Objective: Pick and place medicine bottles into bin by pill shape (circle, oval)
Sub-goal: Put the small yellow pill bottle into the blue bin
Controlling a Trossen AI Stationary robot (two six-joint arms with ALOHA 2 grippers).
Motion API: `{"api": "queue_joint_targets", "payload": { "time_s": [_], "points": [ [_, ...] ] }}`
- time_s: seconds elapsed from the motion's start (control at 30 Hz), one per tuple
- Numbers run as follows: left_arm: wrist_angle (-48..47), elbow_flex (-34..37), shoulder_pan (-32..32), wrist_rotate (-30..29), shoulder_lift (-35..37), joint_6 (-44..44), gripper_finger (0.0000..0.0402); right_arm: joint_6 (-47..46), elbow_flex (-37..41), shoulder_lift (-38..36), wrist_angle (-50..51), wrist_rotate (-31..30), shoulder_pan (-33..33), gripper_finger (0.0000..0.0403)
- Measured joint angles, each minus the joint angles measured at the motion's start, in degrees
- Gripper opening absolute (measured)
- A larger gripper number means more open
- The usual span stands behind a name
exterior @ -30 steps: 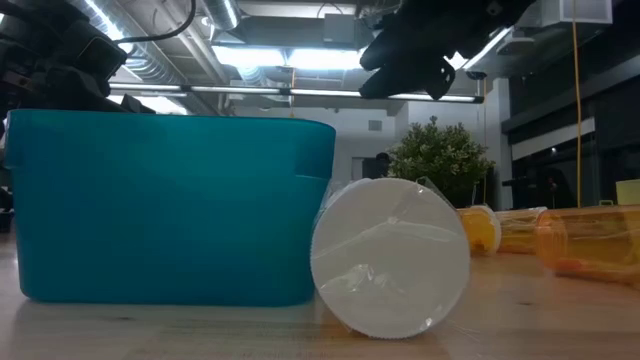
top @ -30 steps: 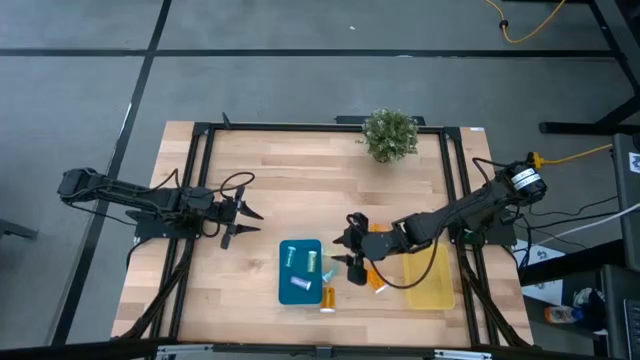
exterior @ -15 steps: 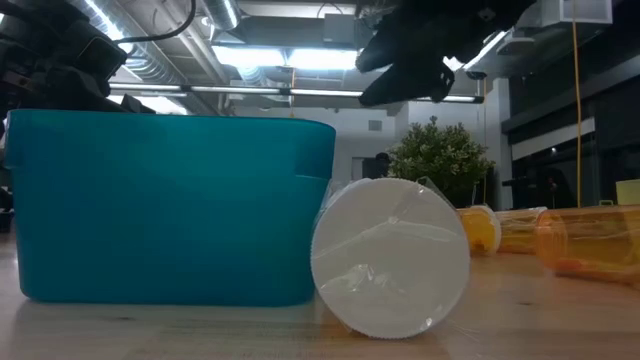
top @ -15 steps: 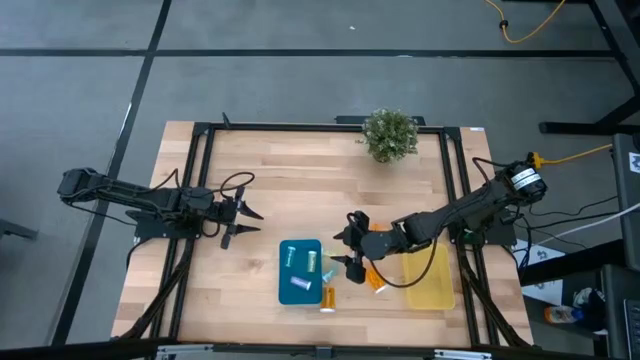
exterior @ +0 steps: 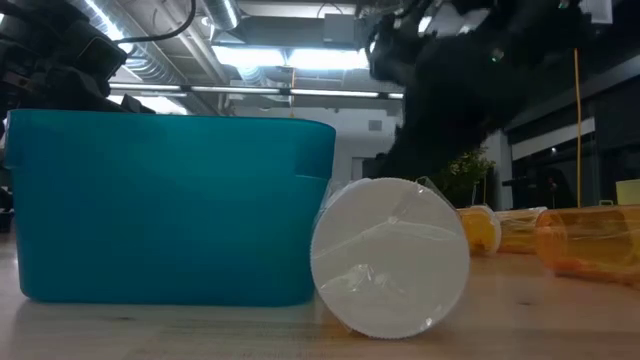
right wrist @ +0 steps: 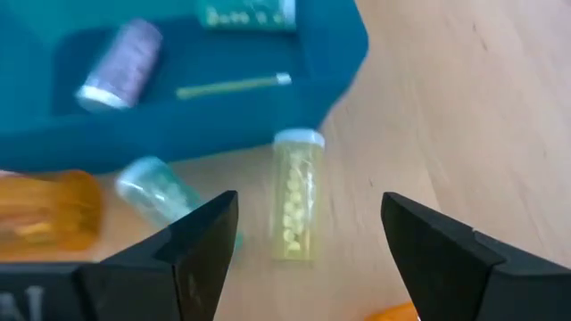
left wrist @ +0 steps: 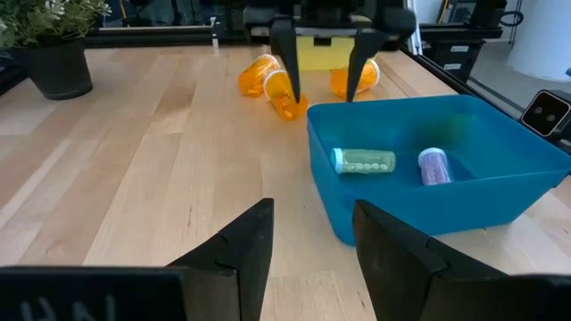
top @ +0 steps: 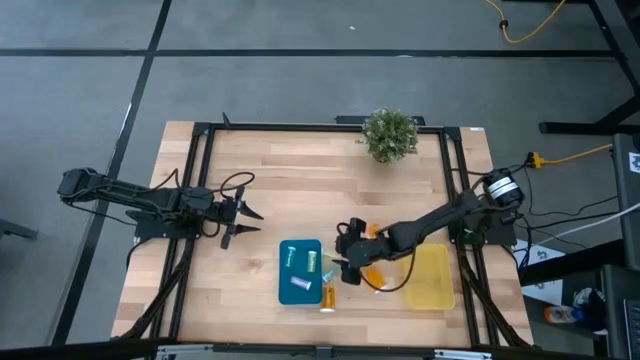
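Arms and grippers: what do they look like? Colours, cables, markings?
Both arms are dark, slim and jointed. The left gripper ends in two thin pointed black fingers, with a looping black cable behind it. The right gripper has matte black angular fingers. No markings legible.

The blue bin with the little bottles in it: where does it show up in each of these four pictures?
High view: the blue bin lies low and centre, left of the yellow bin.
Low view: it fills the left half.
Left wrist view: right of centre.
Right wrist view: along the top.
Shared landmark: the purple bottle inside it, also in the right wrist view.
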State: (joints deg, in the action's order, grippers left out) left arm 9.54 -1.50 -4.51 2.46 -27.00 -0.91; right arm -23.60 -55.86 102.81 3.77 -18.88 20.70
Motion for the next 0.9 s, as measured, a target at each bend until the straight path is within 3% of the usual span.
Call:
{"api": "queue_joint_targets", "payload": {
  "time_s": [0.37,0.7,0.9],
  "points": [
    [0.0,0.0,0.0,0.0,0.0,0.0,0.0147,-0.6,0.0,6.0,-0.4,2.6,-2.5,0.0277],
    [0.0,0.0,0.0,0.0,0.0,0.0,0.0147,-0.1,-0.4,7.0,-1.5,2.5,-2.7,0.0277],
    [0.0,0.0,0.0,0.0,0.0,0.0,0.0147,-0.1,-0.4,7.1,-1.8,2.4,-2.8,0.0248]
  ]
}}
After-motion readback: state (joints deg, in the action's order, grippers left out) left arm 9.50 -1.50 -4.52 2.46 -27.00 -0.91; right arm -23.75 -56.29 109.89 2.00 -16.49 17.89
